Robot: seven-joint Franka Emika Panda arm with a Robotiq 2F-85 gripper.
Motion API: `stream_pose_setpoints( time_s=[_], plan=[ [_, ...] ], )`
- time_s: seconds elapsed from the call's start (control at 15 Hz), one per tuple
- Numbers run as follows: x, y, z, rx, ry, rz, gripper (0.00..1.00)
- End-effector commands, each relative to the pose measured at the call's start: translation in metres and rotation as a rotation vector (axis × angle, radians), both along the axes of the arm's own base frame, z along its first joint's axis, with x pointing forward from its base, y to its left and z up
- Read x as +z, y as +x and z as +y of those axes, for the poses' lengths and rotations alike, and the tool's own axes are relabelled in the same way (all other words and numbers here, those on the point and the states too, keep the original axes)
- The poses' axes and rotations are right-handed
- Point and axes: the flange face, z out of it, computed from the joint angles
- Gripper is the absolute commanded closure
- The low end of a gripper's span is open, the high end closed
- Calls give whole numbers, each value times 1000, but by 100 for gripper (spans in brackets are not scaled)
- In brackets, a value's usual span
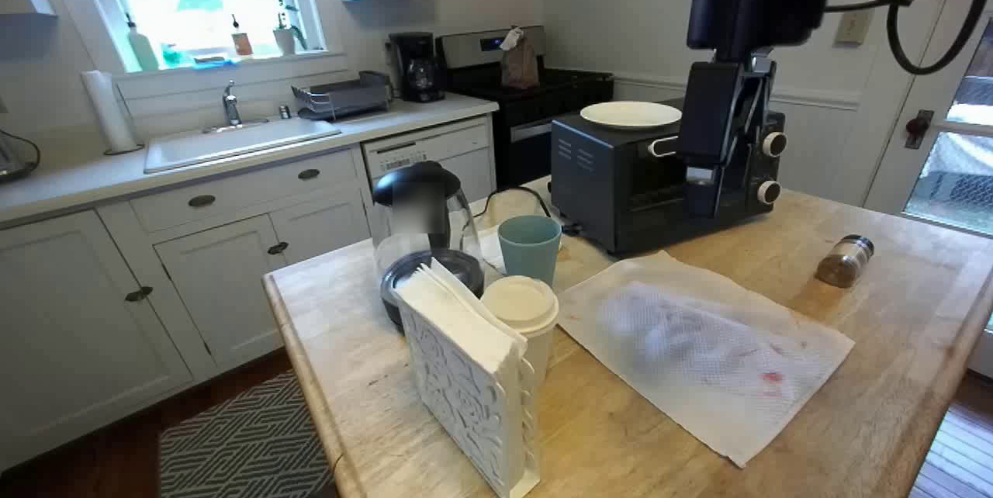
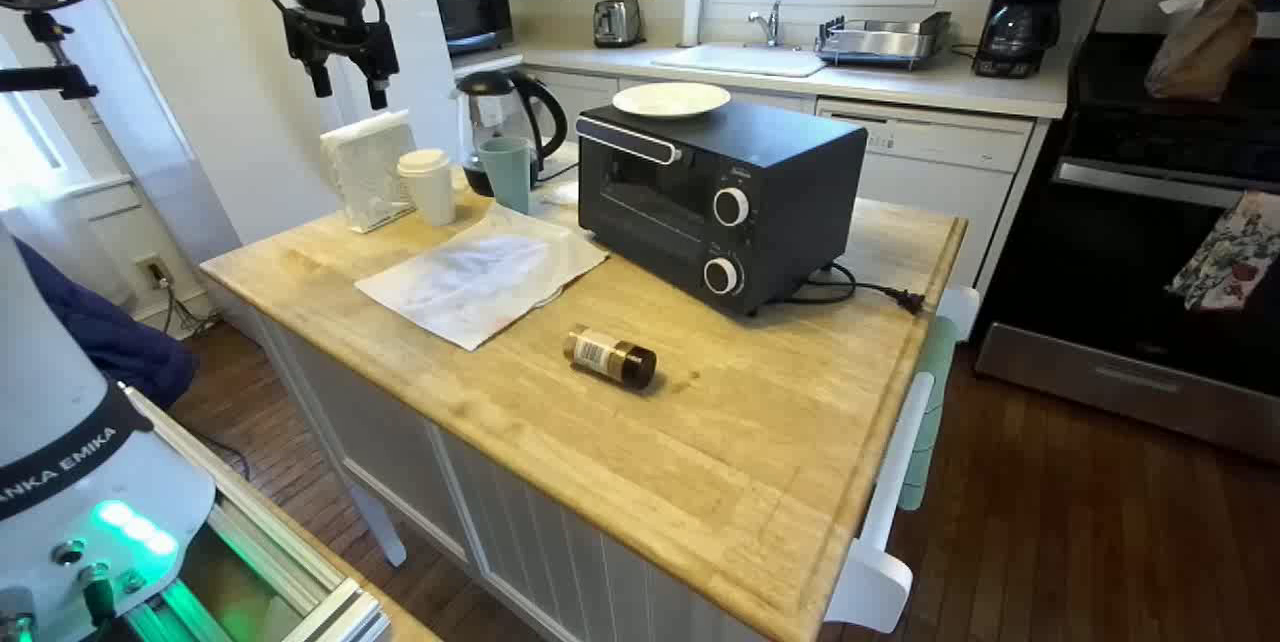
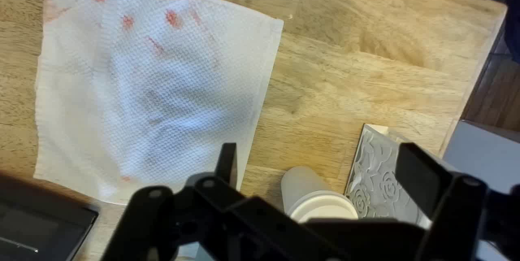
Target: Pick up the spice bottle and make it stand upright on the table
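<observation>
The spice bottle (image 1: 845,260) lies on its side on the light-wood table (image 1: 892,397). It also lies there in an exterior view (image 2: 608,358), with a pale barcode label and a dark end pointing away from the paper towel. It is out of the wrist view. My gripper (image 2: 349,94) is high above the table, on the napkin holder's side and well apart from the bottle. In an exterior view the gripper (image 1: 702,195) appears in front of the toaster oven. In the wrist view its fingers (image 3: 319,159) are wide apart with nothing held between them.
A black toaster oven (image 2: 720,202) with a white plate (image 2: 670,100) on top stands on the table. A paper towel (image 3: 162,90) lies flat beside it. A white lidded cup (image 3: 321,204), napkin holder (image 3: 382,171), teal mug (image 1: 530,246) and glass kettle (image 1: 423,226) stand close together.
</observation>
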Motion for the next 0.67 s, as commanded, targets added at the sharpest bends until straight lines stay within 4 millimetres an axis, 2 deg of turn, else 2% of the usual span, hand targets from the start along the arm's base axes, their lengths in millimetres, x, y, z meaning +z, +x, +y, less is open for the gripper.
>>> stream_pose_setpoints(
  time_s=[0.0, 0.27, 0.33, 0.47, 0.6],
  plan=[
    [0, 0, 0, 0, 0, 1, 0],
    [0, 0, 0, 0, 0, 1, 0],
    [-7, 6, -6, -66, -6, 13, 0],
    [-36, 20, -39, -199, 2, 69, 0],
    [-68, 25, -79, -295, 3, 112, 0]
  ],
)
